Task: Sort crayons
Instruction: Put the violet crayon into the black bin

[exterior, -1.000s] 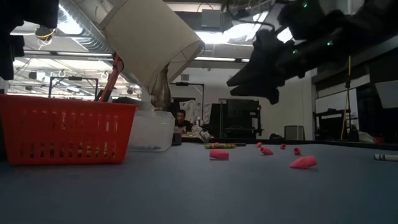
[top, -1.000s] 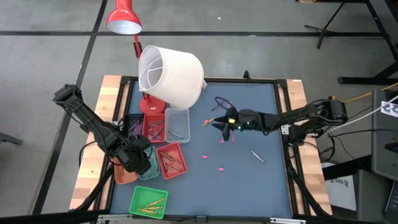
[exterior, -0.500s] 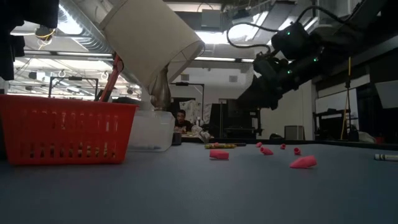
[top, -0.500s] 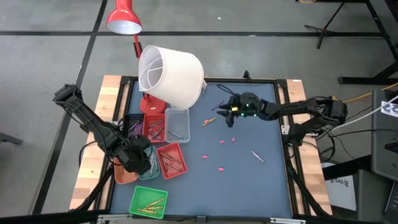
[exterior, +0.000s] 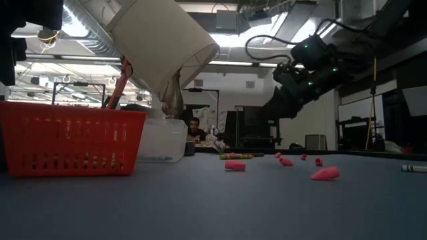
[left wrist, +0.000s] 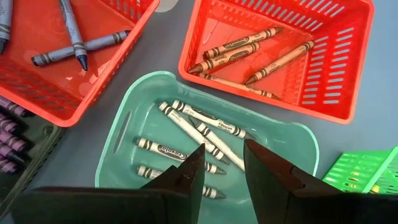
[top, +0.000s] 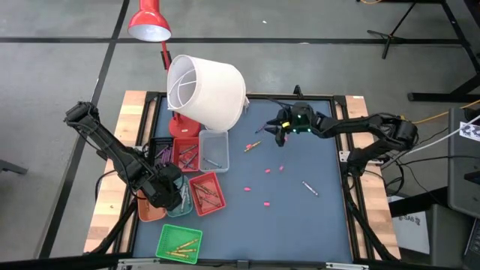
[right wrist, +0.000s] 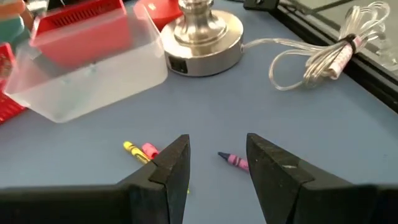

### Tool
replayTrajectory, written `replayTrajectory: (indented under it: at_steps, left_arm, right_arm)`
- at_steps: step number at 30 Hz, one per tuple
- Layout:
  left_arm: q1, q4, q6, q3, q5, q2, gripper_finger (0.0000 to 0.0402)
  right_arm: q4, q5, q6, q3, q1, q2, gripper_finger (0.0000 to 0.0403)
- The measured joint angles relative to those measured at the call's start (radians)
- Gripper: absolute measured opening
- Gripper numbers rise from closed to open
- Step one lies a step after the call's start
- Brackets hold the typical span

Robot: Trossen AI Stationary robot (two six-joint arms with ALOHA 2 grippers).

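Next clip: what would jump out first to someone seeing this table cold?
A big white lampshade tilts over the table's far left corner. Below it sit sorting trays; the left end effector hovers open over the mint tray of white crayons. The right end effector hangs open above loose crayons.

table seen from above, trays grouped at its left side, loose crayons toward the middle and right.

a cluster of trays (top: 204, 171) sits at the table's (top: 300, 225) left, with crayons in them; the left gripper (top: 171, 193) hangs over that cluster. one more tray (top: 179, 244) lies nearer the front edge. a lamp (top: 202, 88) stands behind the trays. the right gripper (top: 283, 131) hovers near the back, just beside two loose crayons (right wrist: 139, 150). another crayon (top: 309, 187) lies apart, further right and forward.
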Motion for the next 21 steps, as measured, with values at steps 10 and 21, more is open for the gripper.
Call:
replayTrajectory:
  at_steps: [10,21]
  left_arm:
    - [0.0,0.002,0.0,0.0,0.0,0.0,0.0094]
    - [0.0,0.011,-0.001,0.0,0.0,0.0,0.0094]
  right_arm:
    - [-0.382,-0.019,-0.199,0.326,0.003,0.238,0.0156]
    - [-0.687,0.08,-0.434,0.563,0.003,0.449,0.0156]
